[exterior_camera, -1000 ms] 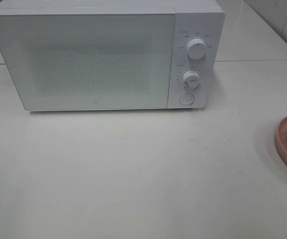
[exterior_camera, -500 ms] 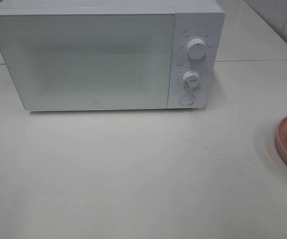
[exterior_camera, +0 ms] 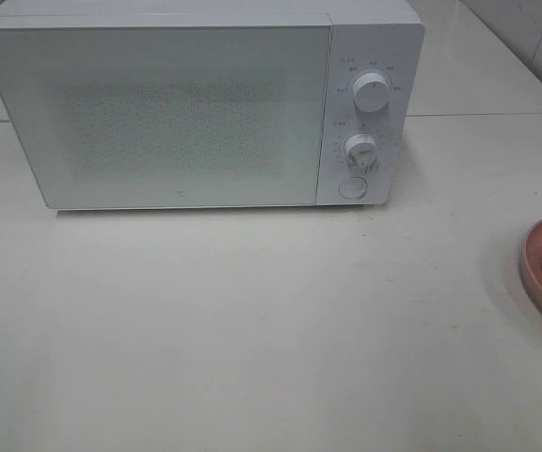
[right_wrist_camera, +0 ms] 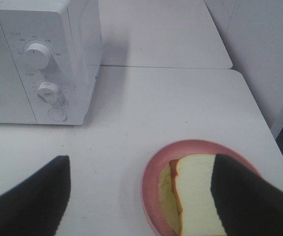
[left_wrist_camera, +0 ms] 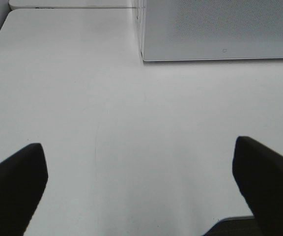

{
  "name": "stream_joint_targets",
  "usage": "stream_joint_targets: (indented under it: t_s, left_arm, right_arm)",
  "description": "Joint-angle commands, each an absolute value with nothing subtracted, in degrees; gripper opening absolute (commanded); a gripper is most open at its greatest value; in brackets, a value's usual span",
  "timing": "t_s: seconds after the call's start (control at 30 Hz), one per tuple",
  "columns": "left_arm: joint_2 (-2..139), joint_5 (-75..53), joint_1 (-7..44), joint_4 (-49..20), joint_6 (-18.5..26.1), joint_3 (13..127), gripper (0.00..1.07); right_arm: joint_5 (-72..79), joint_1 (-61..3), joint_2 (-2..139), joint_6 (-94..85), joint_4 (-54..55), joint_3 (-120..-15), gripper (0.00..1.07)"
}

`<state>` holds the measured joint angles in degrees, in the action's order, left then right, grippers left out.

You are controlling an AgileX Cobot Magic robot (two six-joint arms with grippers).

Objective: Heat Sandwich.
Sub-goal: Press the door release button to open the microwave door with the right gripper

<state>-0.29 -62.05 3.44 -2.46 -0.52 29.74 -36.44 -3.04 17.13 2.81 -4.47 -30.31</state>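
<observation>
White microwave (exterior_camera: pixel 186 113) has dial (exterior_camera: pixel 372 94) lettering too small to read.

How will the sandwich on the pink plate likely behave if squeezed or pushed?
The sandwich looks like soft sliced bread, so it would probably squash and flop rather than stay stiff. It seems layered, so slices might slide apart. Pushed, it would likely skid on the smooth plate.
</observation>
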Motion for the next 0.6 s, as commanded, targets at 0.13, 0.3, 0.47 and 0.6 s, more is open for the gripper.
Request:
stream_joint_targets:
  t_s: [0.13, 0.3, 0.47, 0.6]
  left_arm:
    - [-1.6, -61.3, 3.3, -2.4, -0.9, 29.6, 0.98]
    - [-1.6, -61.3, 3.3, -2.4, -0.9, 29.6, 0.98]
    - [-1.6, -61.3, 3.3, -2.4, -0.9, 29.6, 0.98]
    - [-1.6, -61.3, 3.3, -2.4, -0.9, 29.6, 0.98]
  right_arm:
    - [-29.9, -2.7, 24.4, 2.3, -4.3, -30.2, 0.76]
    - [-24.2, -2.7, 30.3, 2.3, -4.3, -28.8, 0.76]
    - [-18.7, -2.7, 35.8, 2.3, -4.1, -27.7, 0.76]
    - [-15.6, -2.7, 40.8, 2.4, -4.0, -27.5, 0.76]
